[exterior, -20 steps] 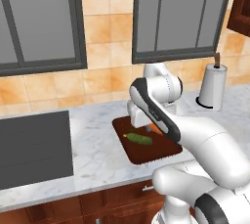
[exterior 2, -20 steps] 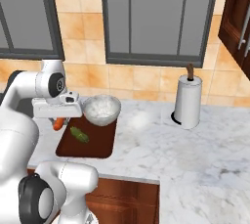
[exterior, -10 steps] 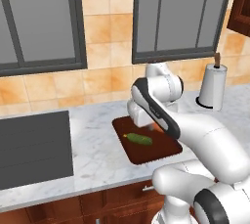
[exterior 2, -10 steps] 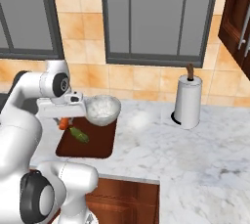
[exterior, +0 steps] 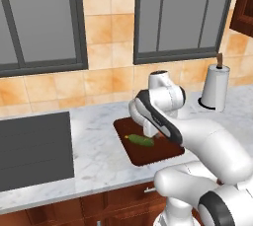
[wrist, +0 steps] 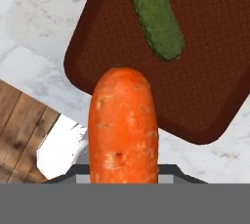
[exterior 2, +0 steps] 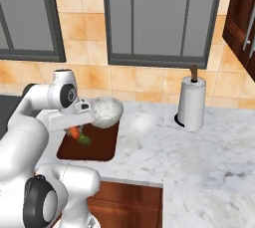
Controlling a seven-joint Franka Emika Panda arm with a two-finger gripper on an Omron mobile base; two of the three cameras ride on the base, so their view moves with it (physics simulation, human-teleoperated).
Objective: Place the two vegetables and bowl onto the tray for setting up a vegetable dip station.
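Between the gripper's jaws, clamped: the orange carrot, pointing straight out ahead of the hand. Beyond and below its tip, the reddish-brown tray on the marble counter. Dark green cucumber lies flat on the tray, ahead of the carrot. Speckled bowl sits just beside the gripper, at the tray's far end.

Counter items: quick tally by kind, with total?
Vegetables: 2, cucumber lying on the tray, carrot in the gripper
Bowls: 1, bowl
Trays: 1, tray
Paper towel holders: 1, paper towel holder
Total: 5
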